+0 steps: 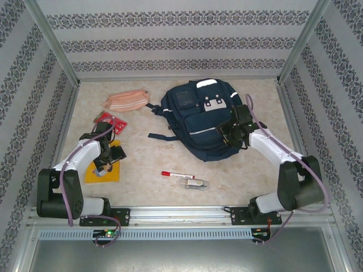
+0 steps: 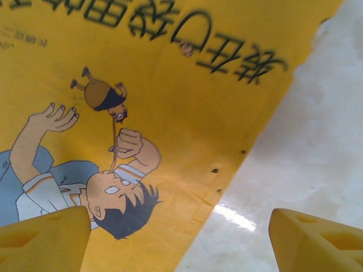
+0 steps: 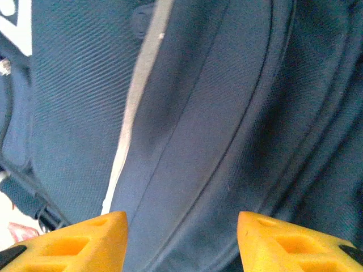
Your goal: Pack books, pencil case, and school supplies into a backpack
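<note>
Left end effector wide over the yellow book; risk: thin cover lies flat, my fingers may skid.

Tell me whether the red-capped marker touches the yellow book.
Apart. The top view shows bare tabletop between the marker and the book.
</note>
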You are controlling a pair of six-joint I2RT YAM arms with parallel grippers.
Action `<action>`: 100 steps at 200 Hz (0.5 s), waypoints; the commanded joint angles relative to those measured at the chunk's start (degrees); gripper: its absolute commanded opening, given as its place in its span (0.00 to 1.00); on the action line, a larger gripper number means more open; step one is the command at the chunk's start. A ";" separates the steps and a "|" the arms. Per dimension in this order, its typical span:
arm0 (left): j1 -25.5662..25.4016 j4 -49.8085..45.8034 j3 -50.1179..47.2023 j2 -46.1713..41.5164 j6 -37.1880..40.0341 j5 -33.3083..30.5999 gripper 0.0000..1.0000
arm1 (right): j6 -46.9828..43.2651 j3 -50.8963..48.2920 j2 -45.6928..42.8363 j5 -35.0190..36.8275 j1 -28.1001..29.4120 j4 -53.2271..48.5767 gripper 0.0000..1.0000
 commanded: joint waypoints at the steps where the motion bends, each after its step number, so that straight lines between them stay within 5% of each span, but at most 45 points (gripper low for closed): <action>1: 0.45 0.37 -0.80 1.30 1.39 -0.70 0.82 | 5.37 -0.06 3.94 -1.23 -0.29 5.06 0.52; 32: 0.37 0.33 -0.34 -1.84 2.22 4.18 0.81 | 3.19 1.08 7.20 -2.98 -0.71 14.00 0.00; 70: 0.21 -1.80 2.84 -11.30 4.37 6.24 0.81 | 6.18 6.45 -1.04 1.67 4.40 14.00 0.00; 100: 0.19 -0.84 1.25 -9.86 2.82 5.58 0.82 | 13.71 11.33 -0.21 4.86 8.10 14.42 0.00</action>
